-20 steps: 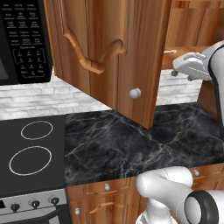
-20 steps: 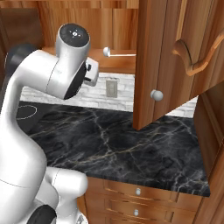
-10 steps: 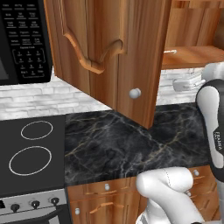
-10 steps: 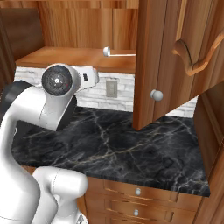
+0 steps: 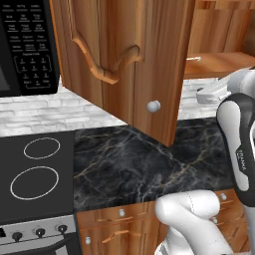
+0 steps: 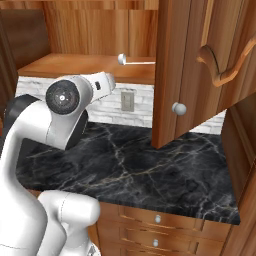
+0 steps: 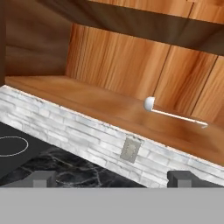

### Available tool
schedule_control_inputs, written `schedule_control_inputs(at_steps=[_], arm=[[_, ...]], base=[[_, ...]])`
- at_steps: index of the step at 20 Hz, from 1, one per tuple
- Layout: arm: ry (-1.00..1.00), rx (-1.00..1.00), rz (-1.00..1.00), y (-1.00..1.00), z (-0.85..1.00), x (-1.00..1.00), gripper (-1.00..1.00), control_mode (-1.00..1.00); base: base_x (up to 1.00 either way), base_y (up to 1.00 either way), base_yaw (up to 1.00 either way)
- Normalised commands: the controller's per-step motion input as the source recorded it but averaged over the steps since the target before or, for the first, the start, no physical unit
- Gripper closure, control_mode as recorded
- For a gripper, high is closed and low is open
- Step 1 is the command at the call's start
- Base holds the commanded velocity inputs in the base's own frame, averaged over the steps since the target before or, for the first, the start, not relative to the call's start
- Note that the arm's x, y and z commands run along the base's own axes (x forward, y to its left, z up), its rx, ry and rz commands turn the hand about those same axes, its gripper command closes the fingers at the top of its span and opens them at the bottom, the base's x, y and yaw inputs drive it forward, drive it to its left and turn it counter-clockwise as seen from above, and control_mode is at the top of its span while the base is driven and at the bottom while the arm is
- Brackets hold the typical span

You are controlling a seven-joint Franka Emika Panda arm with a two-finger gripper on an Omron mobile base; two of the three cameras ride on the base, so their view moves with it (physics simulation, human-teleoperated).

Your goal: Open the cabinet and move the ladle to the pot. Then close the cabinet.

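Step in hand: cabinet doors stand swung wide over the dark marble countertop (image 6: 150, 170), so the opening looks done; the reach for the ladle (image 7: 173, 113) appears to be under way.
Cabinet: reddish-brown wall cabinet (image 6: 90, 35) with two arched doors, each with one small round silver knob (image 6: 179, 108); its single wooden shelf (image 7: 96, 107) is exposed.
Ladle: one, lying flat on the shelf, bowl end toward the open middle of the shelf and thin handle running toward the right door side; nothing touches it.
Fingers: the gripper (image 7: 113, 178) has its two fingers (image 7: 43, 178) spread about as wide as they go, with nothing between them; it sits below and short of the shelf edge, aimed up at the ladle.
Next move, as judged: the hand has to rise and push forward over the shelf lip, line the spread fingers across the slim handle, then close; the handle is thin and low on the wood, so a shallow approach seems needed.
Pot: not seen from where the arm stands; the carry to it comes later, then the doors closing.
Count: two cabinet doors, one knob on each, one ladle, two stove rings (image 5: 35, 183), one wall outlet (image 7: 130, 149), one black microwave (image 5: 25, 45).
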Motion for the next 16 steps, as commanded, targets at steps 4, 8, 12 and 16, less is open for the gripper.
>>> schedule_control_inputs(at_steps=[4, 8, 12, 16], arm=[[0.04, 0.0, 0.0, -0.17, 0.32, 0.06, -1.0, -1.0], [0.08, 0.0, 0.0, 0.0, 0.2, 0.22, -1.0, -1.0], [0.02, 0.0, 0.0, 0.0, 0.05, 0.32, -1.0, -1.0], [0.0, 0.0, 0.0, 0.0, 0.0, 0.38, -1.0, -1.0]], base=[[0.0, 0.0, 0.0], [0.0, 0.0, 0.0], [0.0, 0.0, 0.0], [0.0, 0.0, 0.0]])
